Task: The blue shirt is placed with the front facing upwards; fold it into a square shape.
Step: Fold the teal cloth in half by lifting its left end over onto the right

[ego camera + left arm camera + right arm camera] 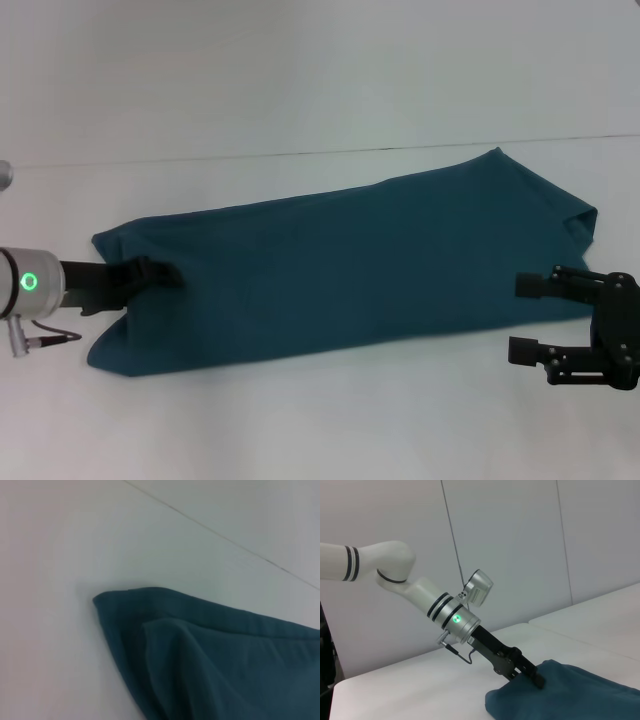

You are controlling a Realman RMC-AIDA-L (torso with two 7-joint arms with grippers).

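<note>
Head view: the blue shirt [340, 270] lies on the white surface [300, 80] as a long folded band, no lettering showing, running from one gripper to the other. The left gripper [160, 272] is at the band's left end; its jaws are open at the shirt's edge there, not yet closed on it. The right gripper [525, 318] sits at the opposite end, jaws apart, one finger level with the shirt's edge, the other lower over bare surface; nothing between them. The shirt's folded corner lies just beyond the upper jaw.

Left wrist view: only a corner of the blue shirt [210, 665] shows, with a raised fold ridge, lying on the surface [60, 545]. The gripper's own fingers are not in the picture.

Right wrist view: the left gripper [536, 679] is seen from across the surface [410, 690], tilted down, jaws open at the end of the blue shirt [570, 695], which is humped up slightly at the jaws.
</note>
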